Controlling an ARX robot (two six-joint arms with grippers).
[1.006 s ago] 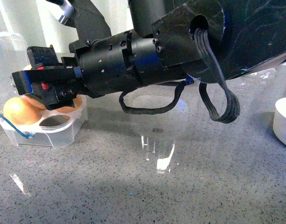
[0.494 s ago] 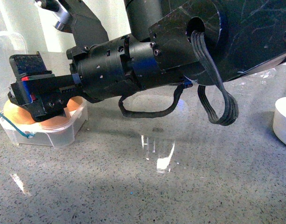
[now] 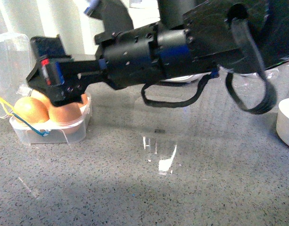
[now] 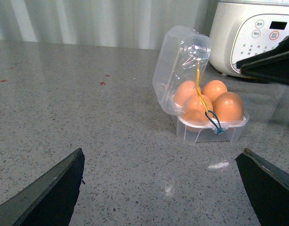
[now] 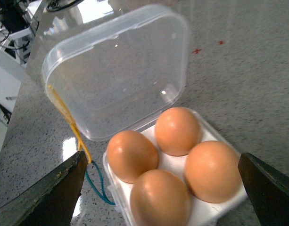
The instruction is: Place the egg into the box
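Front view: the right tool [image 3: 46, 70], spread and empty, hides the back of the box [image 3: 64, 135], parts of all four eggs [image 3: 30, 110] showing.

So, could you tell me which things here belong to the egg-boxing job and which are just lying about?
Job in hand: the box, lid open; four eggs in its cells; right gripper, open, near it.
Lying about: white bowl; white cooker.

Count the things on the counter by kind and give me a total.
Eggs: 4
Egg box: 1
White bowl: 1
White appliance: 1
Total: 7
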